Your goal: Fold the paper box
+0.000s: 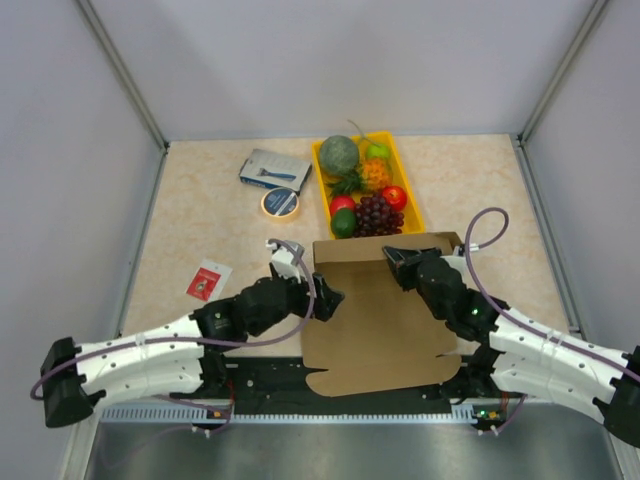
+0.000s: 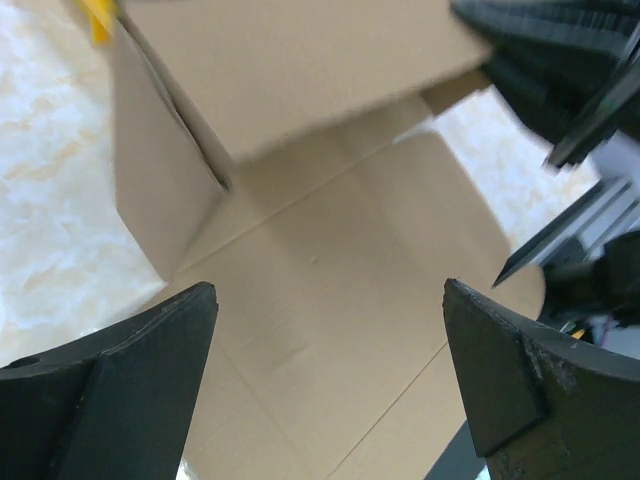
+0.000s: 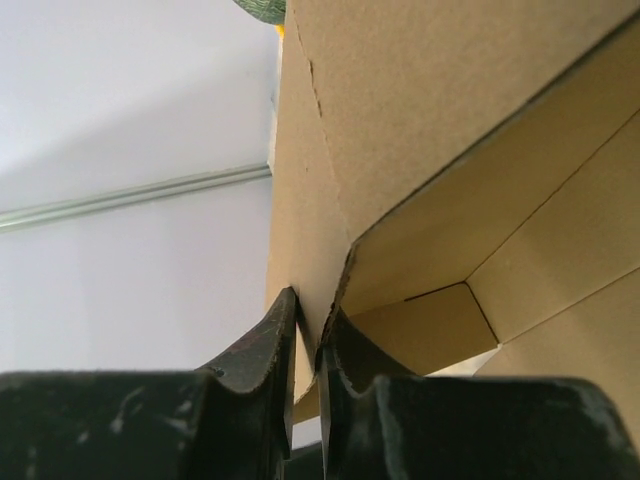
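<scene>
So the right gripper (image 3: 305, 315) has its two fingers pressed together on a thin upright wall of the plain brown cardboard paper box (image 1: 385, 320), pinching it near the middle. My guess is that's to hold the wall standing while the rest gets sorted. In the right wrist view you can see the raised panel meeting a side flap, with a tab tucked down inside the corner. The left gripper (image 2: 328, 290) is spread wide and holding nothing, hovering just over the box's left side, near the left end of the raised wall. It looks lined up to fold or push that side flap next, but that's only my read. The box itself sits near the middle of the beige marbled table (image 1: 200, 220), between the two arms, mostly flat, with its rounded near flap hanging over the arms' black base. Its far edge sits just in front of the yellow plastic fruit tray (image 1: 318, 172), so a careless shove could bump it. Folding looks barely half done.
</scene>
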